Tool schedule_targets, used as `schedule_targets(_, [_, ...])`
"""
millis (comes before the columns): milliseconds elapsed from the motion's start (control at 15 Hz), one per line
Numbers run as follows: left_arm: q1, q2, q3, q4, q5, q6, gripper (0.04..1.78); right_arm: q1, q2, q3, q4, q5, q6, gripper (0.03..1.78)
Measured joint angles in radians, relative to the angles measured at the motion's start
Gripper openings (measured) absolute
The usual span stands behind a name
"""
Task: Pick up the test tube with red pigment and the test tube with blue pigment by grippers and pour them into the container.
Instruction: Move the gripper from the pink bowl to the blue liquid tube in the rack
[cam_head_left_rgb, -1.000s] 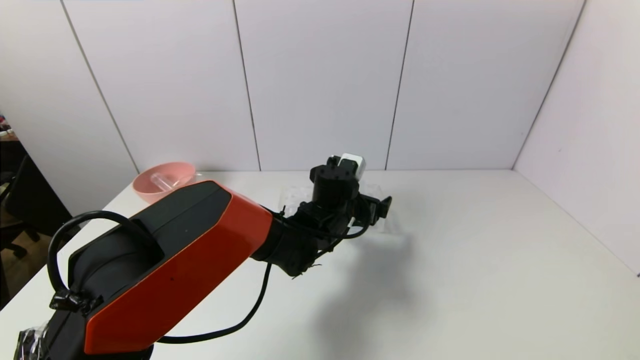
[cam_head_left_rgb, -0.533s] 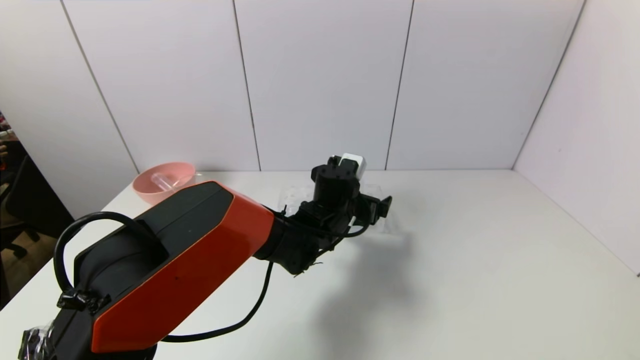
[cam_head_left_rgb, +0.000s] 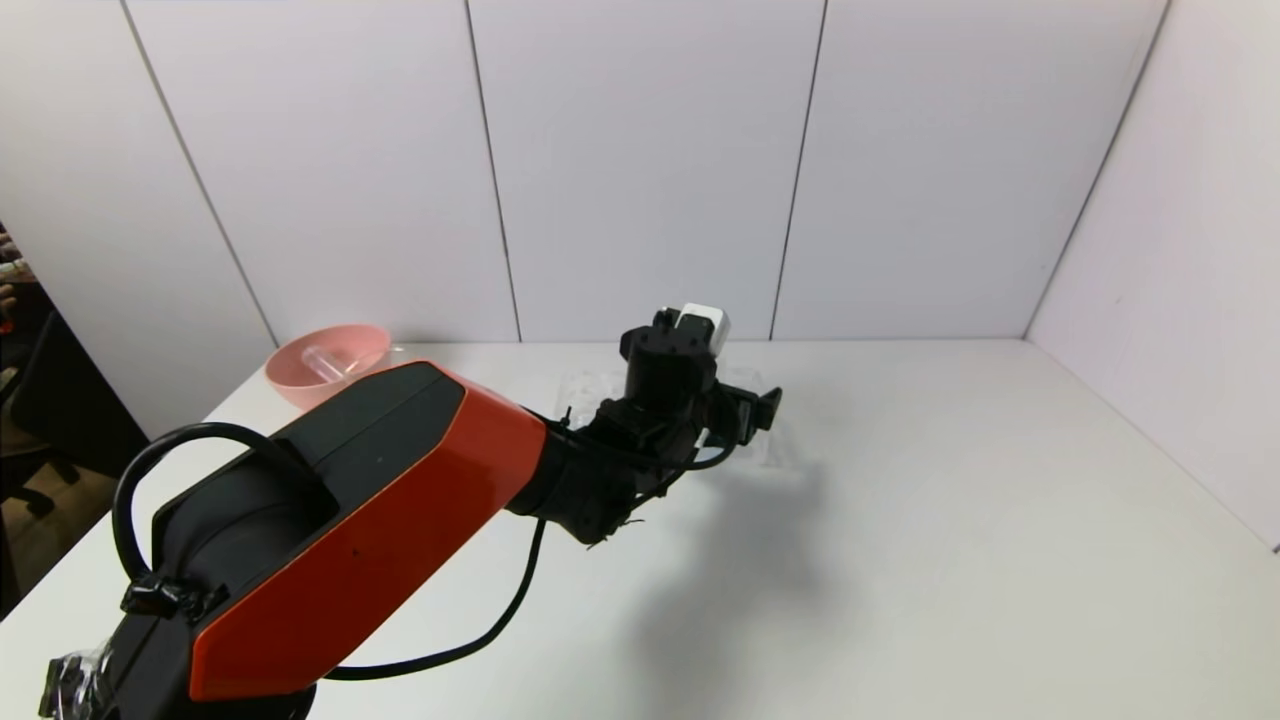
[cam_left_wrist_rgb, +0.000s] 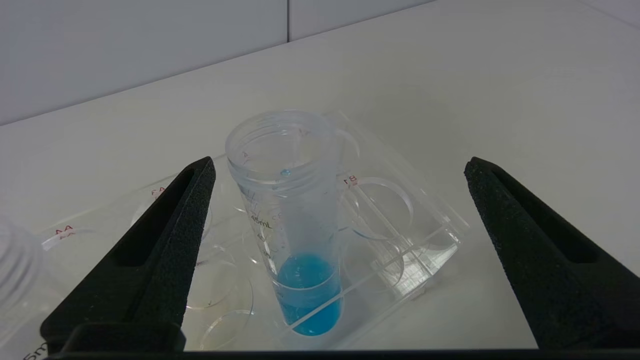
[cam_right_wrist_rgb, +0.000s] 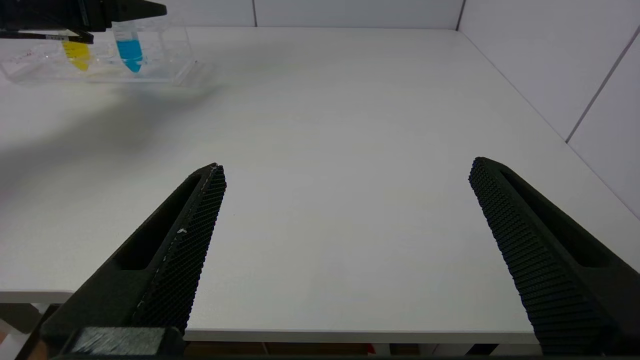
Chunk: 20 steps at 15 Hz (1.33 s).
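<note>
L arm reaches fwd from the surface's near-left corner toward mid-back, its orange-black link low in head view, wrist bent down over the clear tube rack (cam_left_wrist_rgb: 400, 235). Left gripper (cam_left_wrist_rgb: 337, 170) is spread wide, nothing held; its fingers (cam_left_wrist_rgb: 170, 235) flank the test tube with blue pigment (cam_left_wrist_rgb: 295, 220) w/o touching it. That tube stands upright in the rack, blue liquid only at its bottom. Rack sits near the surface's back edge, about mid-width; a yellow-liquid tube (cam_right_wrist_rgb: 77, 52) stands in it beside the blue one. Right gripper (cam_right_wrist_rgb: 345, 170) also wide apart, empty, low by the near edge, well apart from the rack. Pink bowl (cam_head_left_rgb: 325, 360) at back-left corner. White surface (cam_head_left_rgb: 950, 520), pale panelled walls behind and at R.
</note>
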<state>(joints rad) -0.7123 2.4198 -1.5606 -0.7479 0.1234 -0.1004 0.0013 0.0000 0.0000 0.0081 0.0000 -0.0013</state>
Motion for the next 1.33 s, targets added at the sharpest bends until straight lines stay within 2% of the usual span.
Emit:
schedule_targets(400, [0.008, 0.007, -0.007, -0.001, -0.001, -0.001, 1.72, 0.000, 0.000, 0.000, 0.000, 0.000, 0.000, 1.77])
schedule_targets(533, [0.010, 0.007, -0.007, 0.000, 0.000, -0.001, 1.63, 0.000, 0.000, 0.000, 0.000, 0.000, 0.000, 1.77])
schedule_targets(733, [0.018, 0.006, -0.007, 0.003, 0.002, -0.002, 1.32, 0.000, 0.000, 0.000, 0.000, 0.000, 0.000, 1.77])
schedule_targets(1000, [0.019, 0.000, -0.001, 0.004, 0.002, -0.003, 0.60, 0.000, 0.000, 0.000, 0.000, 0.000, 0.000, 1.77])
schedule_targets(1067, [0.019, -0.002, 0.000, 0.004, 0.001, -0.004, 0.49, 0.000, 0.000, 0.000, 0.000, 0.000, 0.000, 1.77])
schedule_targets(1333, [0.019, -0.006, 0.002, 0.004, 0.001, -0.004, 0.46, 0.000, 0.000, 0.000, 0.000, 0.000, 0.000, 1.77])
